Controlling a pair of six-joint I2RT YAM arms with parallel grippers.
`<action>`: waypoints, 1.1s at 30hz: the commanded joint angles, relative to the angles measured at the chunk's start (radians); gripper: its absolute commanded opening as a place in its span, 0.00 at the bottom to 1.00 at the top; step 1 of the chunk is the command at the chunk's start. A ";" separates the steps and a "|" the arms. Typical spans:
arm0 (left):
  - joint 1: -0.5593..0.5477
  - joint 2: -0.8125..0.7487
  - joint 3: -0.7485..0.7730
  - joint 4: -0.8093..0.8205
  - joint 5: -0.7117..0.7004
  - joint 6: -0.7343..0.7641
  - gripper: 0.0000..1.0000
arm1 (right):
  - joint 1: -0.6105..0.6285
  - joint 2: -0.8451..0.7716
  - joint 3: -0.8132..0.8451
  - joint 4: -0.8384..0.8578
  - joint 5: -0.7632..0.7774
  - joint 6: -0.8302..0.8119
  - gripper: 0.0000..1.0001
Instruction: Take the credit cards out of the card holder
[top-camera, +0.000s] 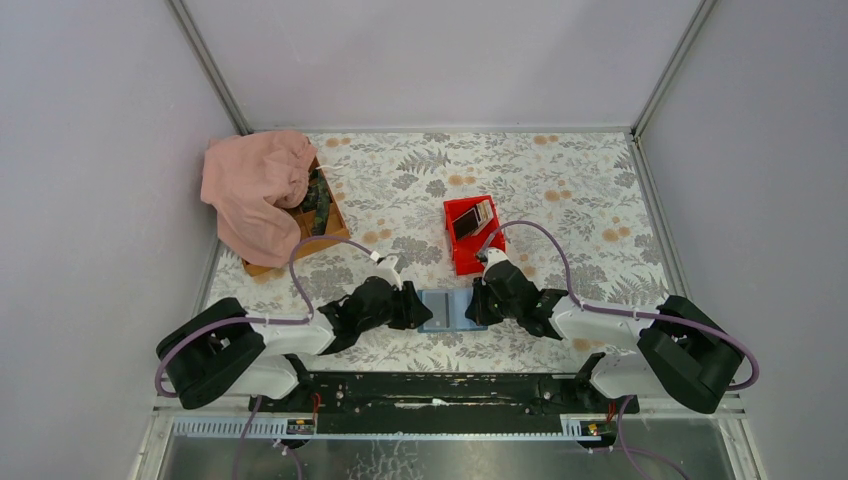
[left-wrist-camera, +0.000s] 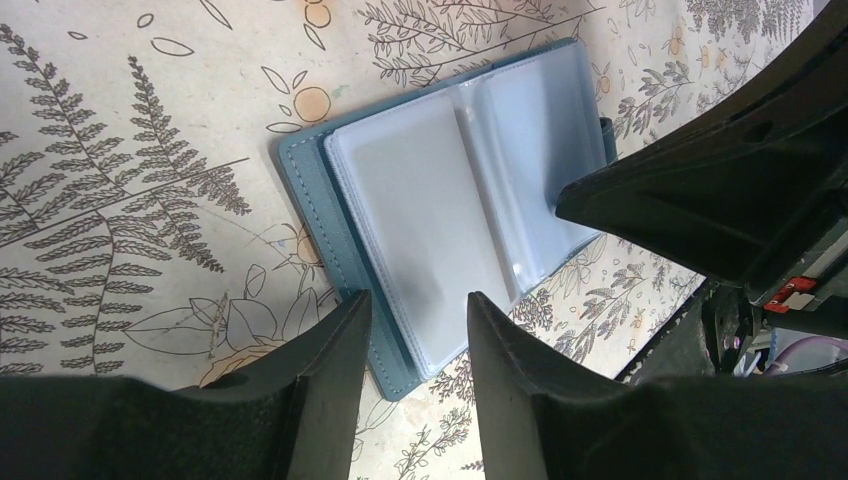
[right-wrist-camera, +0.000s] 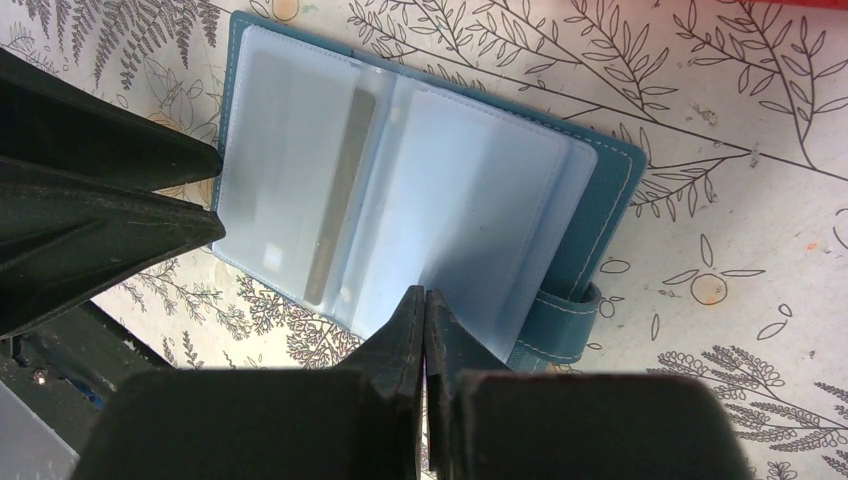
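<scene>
Tightly pinched, the right gripper (right-wrist-camera: 425, 325) appears to press a clear sleeve of the open card holder (right-wrist-camera: 608, 205). The left gripper (left-wrist-camera: 415, 335), partly open, straddles the opposite edge, likely steadying it. Credit cards (top-camera: 468, 222) lie in the red bin (top-camera: 465, 258) beyond.

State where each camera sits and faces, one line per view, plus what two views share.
Top external: above and behind the bases, looking down at the table; both arms show whole.
Left wrist: on the left arm, looking down past the left gripper at the open card holder.
Right wrist: on the right arm, looking down past the right gripper at the same holder.
Shared: both wrist views show the holder and the other arm's fingers.
</scene>
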 joint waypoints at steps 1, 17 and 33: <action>0.006 0.006 0.020 0.024 -0.007 0.015 0.48 | 0.006 -0.011 -0.007 0.011 0.030 -0.013 0.00; 0.006 -0.015 0.027 0.049 0.046 0.000 0.31 | 0.006 0.015 -0.014 0.030 0.022 -0.011 0.00; 0.006 -0.078 0.038 -0.056 0.000 0.020 0.47 | 0.006 0.024 -0.009 0.032 0.020 -0.014 0.00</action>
